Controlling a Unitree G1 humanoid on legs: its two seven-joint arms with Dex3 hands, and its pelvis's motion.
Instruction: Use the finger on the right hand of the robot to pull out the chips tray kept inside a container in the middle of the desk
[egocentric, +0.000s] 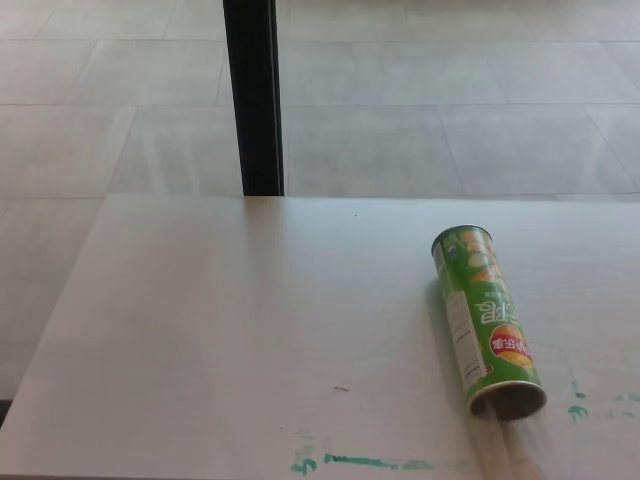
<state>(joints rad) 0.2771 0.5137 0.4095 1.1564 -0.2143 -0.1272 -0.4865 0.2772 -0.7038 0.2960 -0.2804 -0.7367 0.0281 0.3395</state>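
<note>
Green chips can lying on its side, no robot hand in sight.

The green chips can (487, 318) lies on the pale desk (220, 330) at about four o'clock from the desk's middle, its sealed end pointing to twelve and its open mouth (509, 398) to six, toward the robot; a pale strip that may be the chips tray (492, 440) shows just below the mouth, too faint to be sure; neither hand is in view, so whether the fingers are spread or closed cannot be told, nor how far they stand from the can; to do the step well, the right hand should probably come in low from five o'clock, hook one finger on the tray's lip and draw straight toward six, so the can does not roll.
</note>
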